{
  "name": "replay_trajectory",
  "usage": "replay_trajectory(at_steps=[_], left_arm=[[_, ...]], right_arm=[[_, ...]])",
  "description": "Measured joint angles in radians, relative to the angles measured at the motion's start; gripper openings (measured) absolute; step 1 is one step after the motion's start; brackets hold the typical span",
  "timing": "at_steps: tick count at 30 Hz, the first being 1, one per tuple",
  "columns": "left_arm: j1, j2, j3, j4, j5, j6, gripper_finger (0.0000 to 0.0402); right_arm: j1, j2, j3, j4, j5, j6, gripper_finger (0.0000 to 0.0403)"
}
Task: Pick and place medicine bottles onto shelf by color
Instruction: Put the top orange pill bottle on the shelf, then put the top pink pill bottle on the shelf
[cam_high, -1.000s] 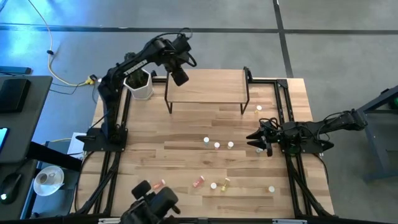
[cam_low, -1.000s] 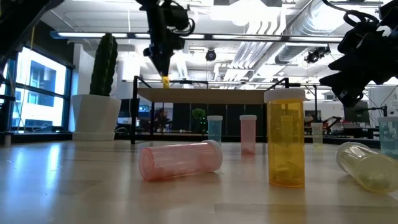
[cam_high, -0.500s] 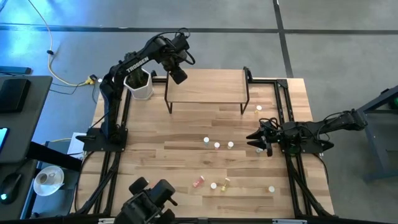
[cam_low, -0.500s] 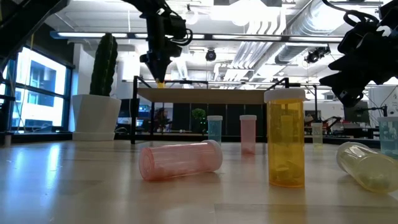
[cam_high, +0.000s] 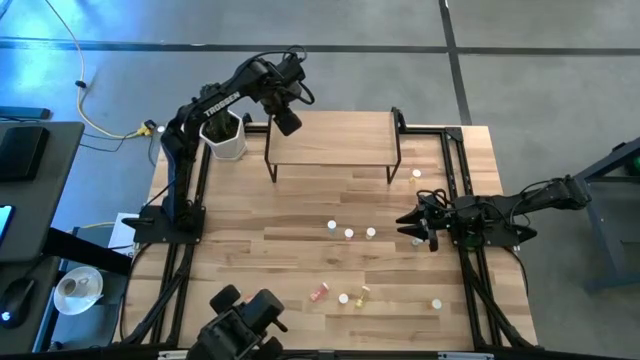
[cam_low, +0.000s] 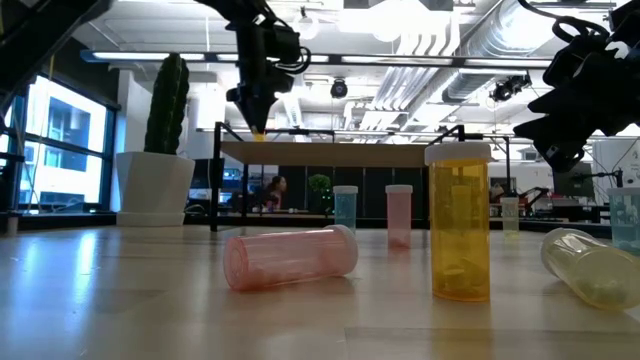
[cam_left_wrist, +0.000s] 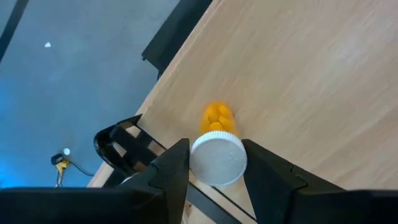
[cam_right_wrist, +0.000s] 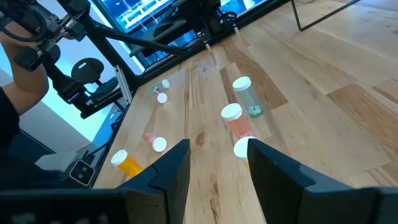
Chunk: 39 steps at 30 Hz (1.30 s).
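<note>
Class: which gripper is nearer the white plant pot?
Left. The left gripper hangs beside the white plant pot, over the shelf's corner; the right gripper waits across the table.

Overhead and table-level cameras share the shelf (cam_high: 332, 138); wrist cameras look close.

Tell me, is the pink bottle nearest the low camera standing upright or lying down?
Lying down. The pink bottle rests on its side on the table, while the orange bottle beside it stands upright.
</note>
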Motion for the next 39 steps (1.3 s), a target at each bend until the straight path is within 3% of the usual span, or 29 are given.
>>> replay_trajectory(at_steps=[18, 32, 39], left_arm=[[0.0, -0.003, 0.003, 0.003, -0.002, 0.014, 0.0152], [-0.006, -0.013, 0.189, -0.111, -0.005, 0.018, 0.0152], [-0.036, -0.095, 0.163, -0.091, 0.05, 0.034, 0.0152]], right_arm=[[0.0, 0.0, 0.0, 0.0, 0.0, 0.0, 0.0151], [0.0, 0.0, 0.0, 0.0, 0.0, 0.0, 0.0151], [0.0, 0.0, 0.0, 0.0, 0.0, 0.0, 0.0151]])
